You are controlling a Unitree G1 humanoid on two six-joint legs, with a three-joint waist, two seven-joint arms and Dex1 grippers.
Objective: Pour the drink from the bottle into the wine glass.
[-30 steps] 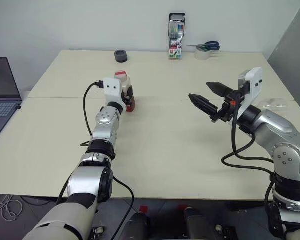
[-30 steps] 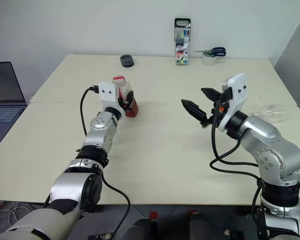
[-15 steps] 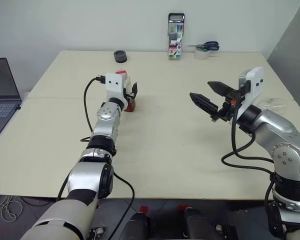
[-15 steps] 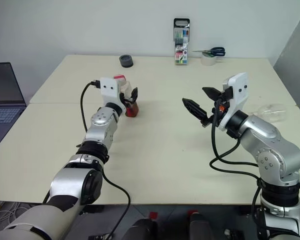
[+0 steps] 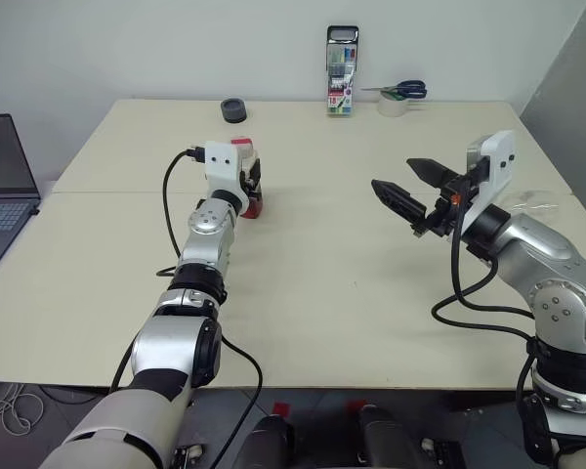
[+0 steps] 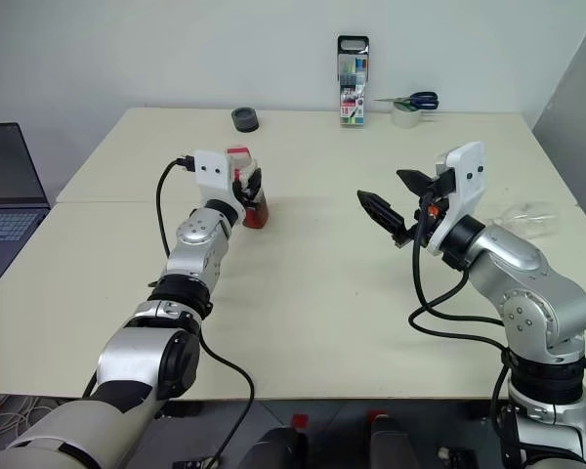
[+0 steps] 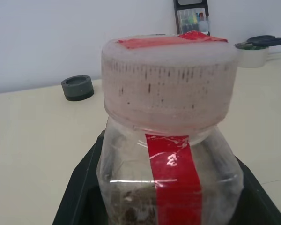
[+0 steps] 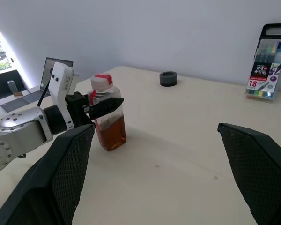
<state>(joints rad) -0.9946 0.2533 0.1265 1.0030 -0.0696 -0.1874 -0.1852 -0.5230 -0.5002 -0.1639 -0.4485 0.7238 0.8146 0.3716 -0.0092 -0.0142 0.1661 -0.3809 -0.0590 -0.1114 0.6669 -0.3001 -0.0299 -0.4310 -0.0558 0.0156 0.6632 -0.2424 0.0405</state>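
The bottle (image 8: 107, 117) stands upright on the table's left half, clear with a red label strip and a red-and-white cap (image 7: 169, 82). Amber-brown drink (image 8: 111, 132) fills its lower part. My left gripper (image 5: 252, 182) reaches in level and is shut on the bottle's upper body, one black finger (image 8: 105, 106) on each side. My right gripper (image 5: 393, 176) hangs open above the table's right half, well apart from the bottle, with nothing between its fingers (image 8: 61, 178). The wine glass (image 6: 532, 216) shows faintly near the table's right edge, partly hidden behind my right arm.
A laptop (image 5: 0, 176) sits off the table's left side. Along the back edge are a black round lid (image 5: 234, 109), a standing marker pack (image 5: 343, 71) and scissors on a tape roll (image 5: 400, 96).
The left gripper's fingers spread apart around the bottle half a second ago and have closed on it again. The right arm has kept still.
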